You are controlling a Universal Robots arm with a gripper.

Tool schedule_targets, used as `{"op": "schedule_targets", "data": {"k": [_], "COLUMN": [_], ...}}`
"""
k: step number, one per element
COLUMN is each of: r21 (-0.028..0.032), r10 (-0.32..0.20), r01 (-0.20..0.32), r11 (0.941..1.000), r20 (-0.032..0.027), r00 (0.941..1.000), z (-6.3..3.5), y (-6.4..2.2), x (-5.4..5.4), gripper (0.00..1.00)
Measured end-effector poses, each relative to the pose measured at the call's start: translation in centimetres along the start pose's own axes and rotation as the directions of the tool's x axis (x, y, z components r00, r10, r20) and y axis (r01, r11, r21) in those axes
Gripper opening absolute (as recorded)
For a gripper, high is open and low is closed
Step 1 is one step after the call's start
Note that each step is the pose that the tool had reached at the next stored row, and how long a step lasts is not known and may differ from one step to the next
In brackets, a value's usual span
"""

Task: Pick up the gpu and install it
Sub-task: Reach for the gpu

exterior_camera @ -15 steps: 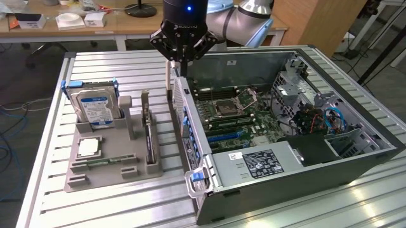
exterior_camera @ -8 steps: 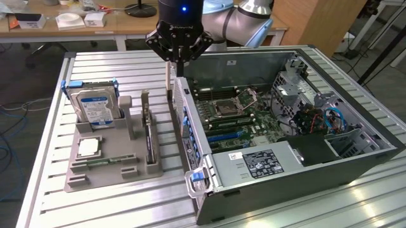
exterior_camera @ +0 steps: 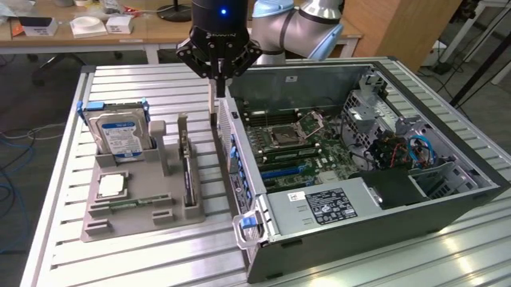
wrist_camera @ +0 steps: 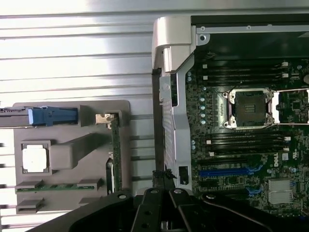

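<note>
Exterior view: the gripper (exterior_camera: pixel 215 79) of the single arm hangs above the gap between the grey parts tray (exterior_camera: pixel 143 222) and the rear wall of the open computer case (exterior_camera: pixel 375 227). Its jaws are closed tight against each other, pointing straight down, with nothing held between them. The gpu (exterior_camera: pixel 188 174) stands on edge in the tray slot nearest the case, unlifted. It lies lower than the jaws and toward the exterior view's left, close beside them rather than beneath. Its long axis runs from the far end of the tray toward the camera, roughly parallel to the case wall. Further to that left, the tray also carries a blue-labelled hard drive (exterior_camera: pixel 119 136), a processor (exterior_camera: pixel 112 184) and a green memory stick (exterior_camera: pixel 131 204). Everything rests on a slatted metal tabletop (exterior_camera: pixel 56 239). Inside the case the motherboard (exterior_camera: pixel 307 152) lies exposed. Wrist view: the closed jaws of the gripper meet just over the rim of the case (wrist_camera: pixel 174 53). The gpu (wrist_camera: pixel 116 154) shows edge-on as a slim strip along the tray (wrist_camera: pixel 72 108) margin that faces the case. It is offset from the jaws to the tray side, its length parallel to the case wall. The blue expansion slot (wrist_camera: pixel 227 171) on the motherboard is unoccupied.
</note>
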State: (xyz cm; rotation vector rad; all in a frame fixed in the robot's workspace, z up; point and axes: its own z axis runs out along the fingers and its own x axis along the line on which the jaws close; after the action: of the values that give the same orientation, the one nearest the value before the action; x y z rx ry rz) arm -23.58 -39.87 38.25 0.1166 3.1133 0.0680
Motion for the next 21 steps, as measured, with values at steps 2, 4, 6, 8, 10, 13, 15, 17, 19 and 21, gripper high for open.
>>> {"op": "schedule_targets", "data": {"k": [2,4,6,8,10,13,15,17,19,21], "r21": [0.0000,0.0000,0.0000,0.0001,0.0000,0.0000,0.0000,0.0000,0.0000,0.0000], "r10": [0.000,0.000,0.000,0.000,0.000,0.000,0.000,0.000,0.000,0.000], "r01": [0.000,0.000,0.000,0.000,0.000,0.000,0.000,0.000,0.000,0.000], "r11": [1.0000,1.0000,1.0000,1.0000,1.0000,1.0000,1.0000,1.0000,1.0000,1.0000], "r20": [0.0000,0.0000,0.0000,0.0000,0.0000,0.0000,0.0000,0.0000,0.0000,0.0001], "r00": [1.0000,1.0000,1.0000,1.0000,1.0000,1.0000,1.0000,1.0000,1.0000,1.0000], "z": [0.01,0.02,0.04,0.05,0.06,0.08,0.09,0.10,0.11,0.12], "y": [-0.02,-0.04,-0.06,-0.07,-0.09,-0.12,-0.13,-0.14,-0.16,-0.17], "x": [0.3,0.5,0.7,1.0,1.2,1.5,1.7,1.8,2.0,2.2], "gripper": [0.11,0.11,0.11,0.11,0.11,0.11,0.11,0.11,0.11,0.11]}}
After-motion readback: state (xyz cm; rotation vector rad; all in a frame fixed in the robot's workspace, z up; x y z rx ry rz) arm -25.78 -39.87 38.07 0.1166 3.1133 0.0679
